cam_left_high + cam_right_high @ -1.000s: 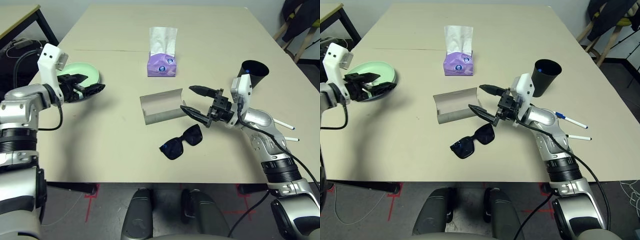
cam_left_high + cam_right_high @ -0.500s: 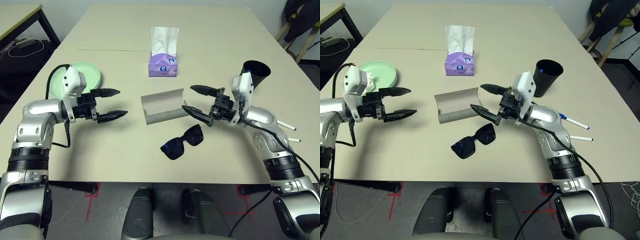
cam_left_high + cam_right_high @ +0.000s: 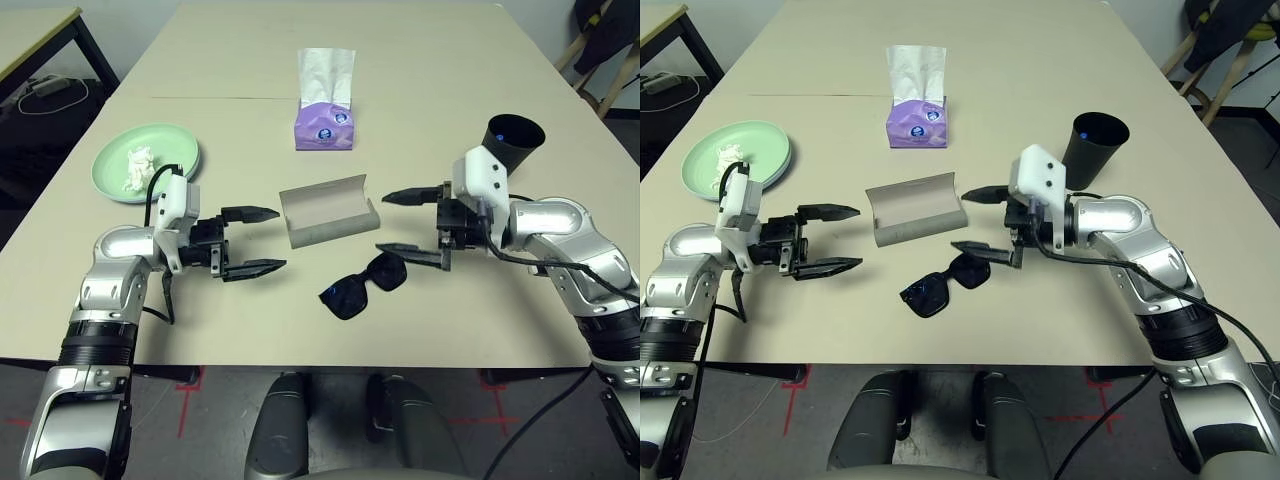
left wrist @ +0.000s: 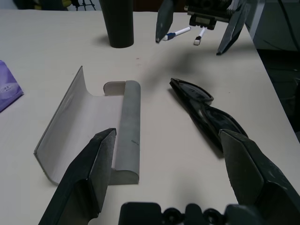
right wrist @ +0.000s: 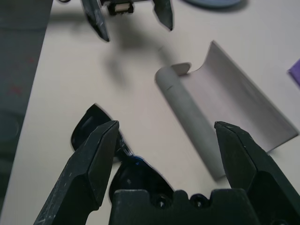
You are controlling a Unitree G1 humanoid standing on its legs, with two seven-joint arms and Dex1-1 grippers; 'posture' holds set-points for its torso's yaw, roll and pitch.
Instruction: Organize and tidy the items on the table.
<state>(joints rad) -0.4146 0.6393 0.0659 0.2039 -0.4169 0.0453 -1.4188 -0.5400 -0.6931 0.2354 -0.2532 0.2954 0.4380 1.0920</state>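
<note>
The grey glasses case (image 3: pixel 325 208) lies open in the middle of the table (image 3: pixel 420 80). Black sunglasses (image 3: pixel 362 285) lie just in front of it. My left gripper (image 3: pixel 272 240) hovers open a little left of the case, pointing at it. My right gripper (image 3: pixel 385 222) is open to the right of the case, its lower finger just above the sunglasses. At the far left, a pale green plate (image 3: pixel 170 150) holds a white tissue wad (image 3: pixel 134 168). The black cup (image 3: pixel 512 140) stands behind my right wrist, with white pens (image 4: pixel 180 32) near it.
A purple tissue box (image 3: pixel 324 120) stands behind the case near the table's seam. A black-legged side table (image 3: pixel 30 30) sits off the far left corner. Light wooden chair legs (image 3: pixel 600 50) show at the far right.
My left gripper left the green plate and swung right toward the case. The right gripper rolled and drew back slightly to the right. The view shifted a little.
</note>
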